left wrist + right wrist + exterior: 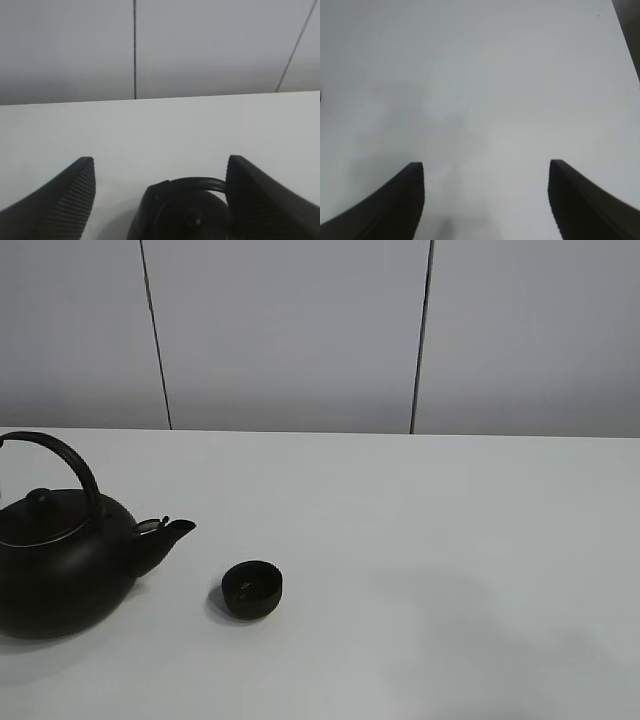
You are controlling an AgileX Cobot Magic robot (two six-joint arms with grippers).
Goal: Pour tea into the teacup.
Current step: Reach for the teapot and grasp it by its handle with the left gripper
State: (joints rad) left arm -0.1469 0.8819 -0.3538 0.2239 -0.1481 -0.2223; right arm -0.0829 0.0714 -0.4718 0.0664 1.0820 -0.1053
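Observation:
A big round black teapot (60, 560) with an arched handle (70, 462) stands at the left of the white table, its spout (170, 535) pointing right. The small matte-black teacup (252, 589) sits just right of the spout, upright. Neither gripper shows in the exterior high view. In the left wrist view my left gripper (160, 172) is open, its fingers (70, 200) spread wide, with the teapot (182, 212) and its handle below and between them. In the right wrist view my right gripper (485, 172) is open and empty over bare table; the teacup is not in that view.
The white table (450, 540) stretches to the right of the teacup. A grey panelled wall (300, 330) with dark seams stands behind the table's far edge. A dark strip (632, 30) shows at the table's edge in the right wrist view.

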